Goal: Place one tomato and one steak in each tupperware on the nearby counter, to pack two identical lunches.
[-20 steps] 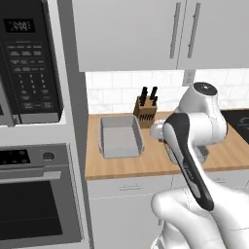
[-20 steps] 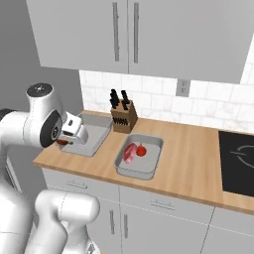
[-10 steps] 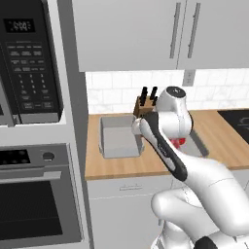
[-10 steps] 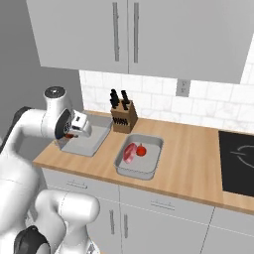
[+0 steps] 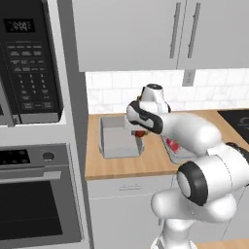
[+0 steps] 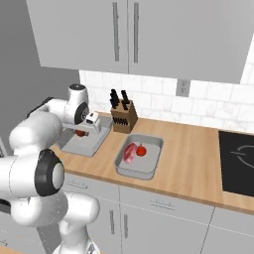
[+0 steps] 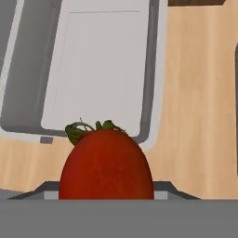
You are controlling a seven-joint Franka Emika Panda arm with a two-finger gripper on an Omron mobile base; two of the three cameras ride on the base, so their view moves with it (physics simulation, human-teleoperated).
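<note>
Here, a tomato [image 7: 106, 165] is clamped in the gripper [image 6: 81, 132] above the near tupperware [image 6: 85, 144].
Below lies the light wood counter [image 6: 188, 163] over pale drawer fronts; the second tupperware [image 6: 139, 171] holds a steak [image 6: 130, 152] and another tomato [image 6: 141, 151]. Beyond stand a knife block [image 6: 124, 118], white tiled wall, grey cupboards [image 6: 149, 37]; a black stovetop [image 6: 237, 162] lies rightward, a microwave [image 5: 29, 63] and oven [image 5: 36, 194] left.

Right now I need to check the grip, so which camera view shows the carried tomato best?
The hand view: the tomato looms large and close, green stem visible, above the empty tupperware. The left base view gives a small red patch under the arm; the right base view shows a red sliver beneath the pincer.
</note>
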